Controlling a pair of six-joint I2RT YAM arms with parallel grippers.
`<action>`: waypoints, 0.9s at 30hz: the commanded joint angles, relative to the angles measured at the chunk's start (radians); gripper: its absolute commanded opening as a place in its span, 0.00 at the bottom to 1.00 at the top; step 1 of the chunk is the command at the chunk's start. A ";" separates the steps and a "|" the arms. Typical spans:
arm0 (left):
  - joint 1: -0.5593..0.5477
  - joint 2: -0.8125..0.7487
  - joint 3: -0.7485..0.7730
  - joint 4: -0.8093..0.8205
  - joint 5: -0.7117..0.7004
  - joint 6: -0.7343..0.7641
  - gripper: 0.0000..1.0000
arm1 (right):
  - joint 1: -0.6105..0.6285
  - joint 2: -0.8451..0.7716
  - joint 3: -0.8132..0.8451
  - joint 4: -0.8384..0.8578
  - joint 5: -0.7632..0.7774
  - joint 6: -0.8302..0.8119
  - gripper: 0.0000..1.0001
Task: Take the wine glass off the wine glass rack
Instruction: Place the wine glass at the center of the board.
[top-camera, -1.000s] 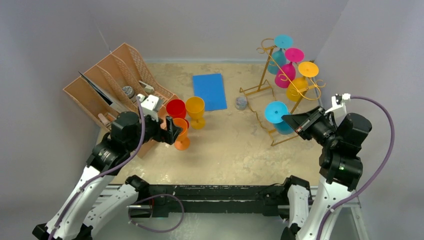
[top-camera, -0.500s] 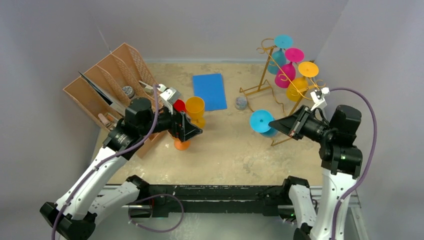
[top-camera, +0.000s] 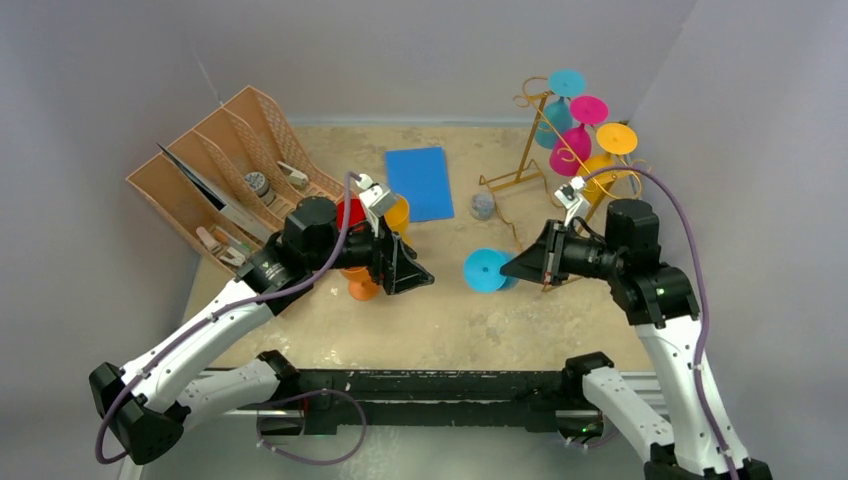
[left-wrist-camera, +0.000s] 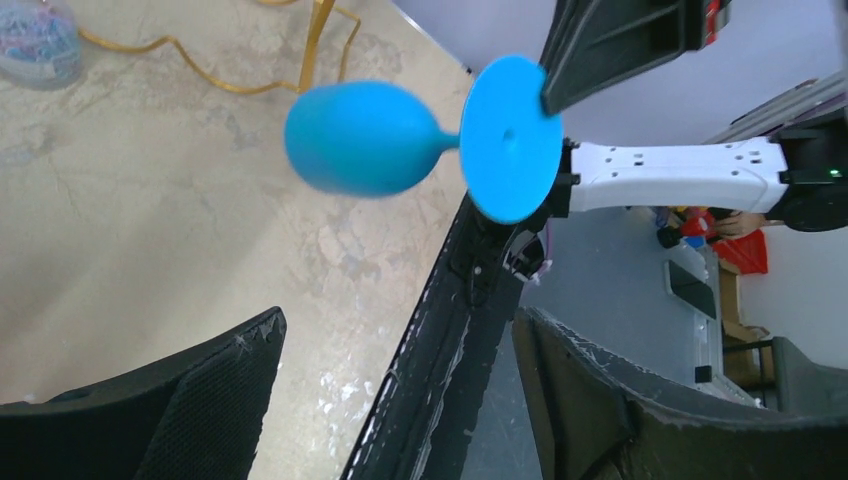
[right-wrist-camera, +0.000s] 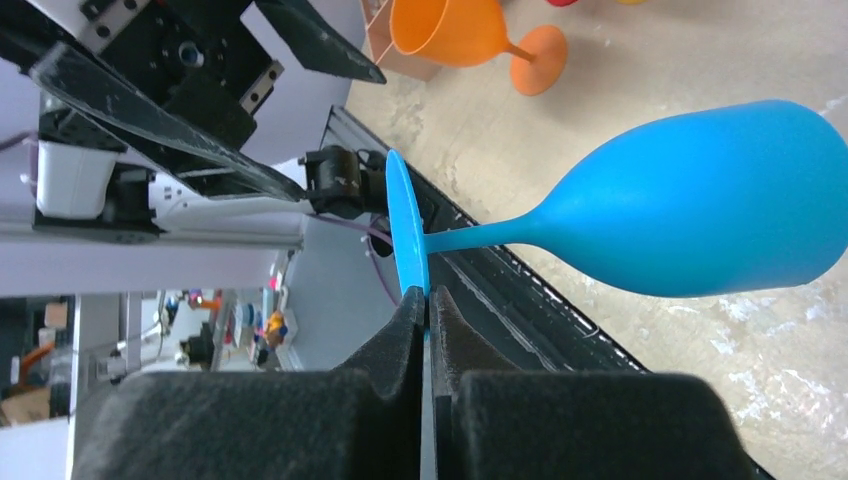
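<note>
On wine glass rack (top-camera: 527, 150): teal, pink, yellow glasses (top-camera: 570, 155) hanging. Off rack: blue wine glass (top-camera: 485, 270), foot rim pinched in closed right gripper (top-camera: 508, 268); left gripper (top-camera: 428, 281) wide open, nearby.

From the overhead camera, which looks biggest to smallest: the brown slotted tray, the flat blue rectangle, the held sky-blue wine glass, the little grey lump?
1. brown plastic slotted organizer tray
2. flat blue rectangular sheet
3. sky-blue plastic wine glass, held nearer the camera, so perhaps flattered
4. small grey round lump
</note>
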 joint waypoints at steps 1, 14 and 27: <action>-0.010 0.005 -0.001 0.163 0.051 -0.066 0.81 | 0.103 0.039 -0.002 0.125 0.031 -0.024 0.00; -0.024 0.064 -0.032 0.208 0.128 -0.079 0.63 | 0.291 0.120 -0.018 0.198 0.149 -0.080 0.00; -0.045 0.132 -0.046 0.342 0.175 -0.126 0.32 | 0.314 0.150 -0.049 0.301 0.098 -0.035 0.00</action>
